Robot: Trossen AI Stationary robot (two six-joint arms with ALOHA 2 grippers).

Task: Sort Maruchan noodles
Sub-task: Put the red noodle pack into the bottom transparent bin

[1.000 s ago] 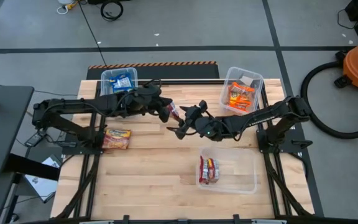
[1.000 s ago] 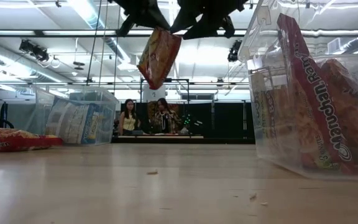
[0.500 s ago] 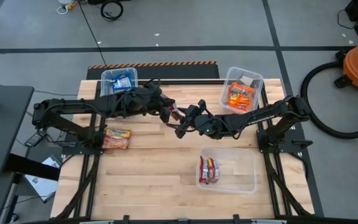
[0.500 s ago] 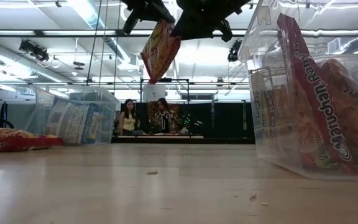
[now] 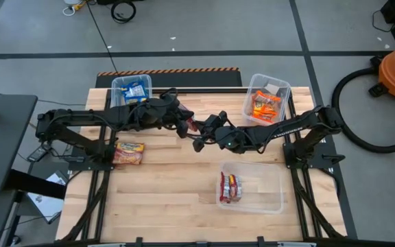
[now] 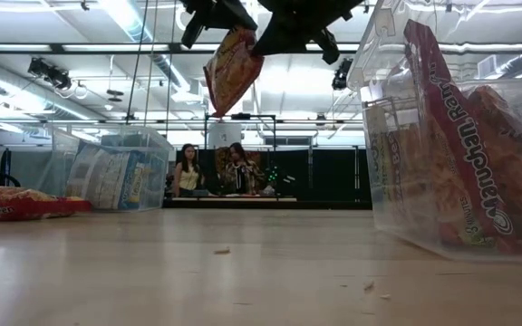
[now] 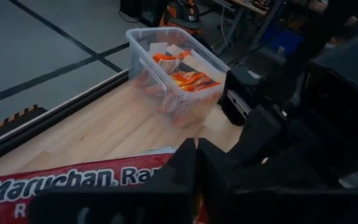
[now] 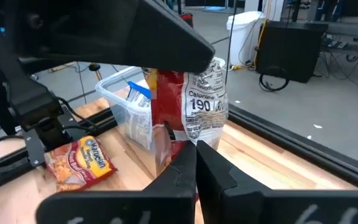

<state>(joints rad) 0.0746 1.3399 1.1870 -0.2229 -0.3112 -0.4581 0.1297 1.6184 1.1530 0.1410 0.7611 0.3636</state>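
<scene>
Low view cuts both grippers off at the top edge, only finger stubs show above the hanging red packet (image 6: 232, 70). From above the packet is mostly hidden under the two wrists, just a sliver of red/white between them. Left wrist view: own fingers cover the packet's lower part, label reads "Maruchan Ra…" then is cut off. Right wrist view: the left arm's dark body blocks the upper part of the pic.

Left gripper (image 5: 186, 125) reaches in from the table's left, arm stretched high across the back-centre, fingers pinched on the red packet, held up off the wood. Right gripper (image 5: 199, 136) comes from the right, arm long and near level, fingers closed on the same packet's other end; right wrist view shows its fingers (image 8: 194, 165) together on the red/white wrapper. So both grippers hold one packet in mid-air over the table's middle, hanging tilted.

Other noodles: red-yellow packet (image 5: 129, 152) lies flat on the table, left side. Blue packets in the back-left bin (image 5: 116, 85), orange packets in the back-right bin (image 5: 284, 92), red packets standing in the front-right bin (image 5: 274, 171); exact counts hard to make out.

Two people (image 6: 213, 170) sit far behind the table, small & dim
</scene>
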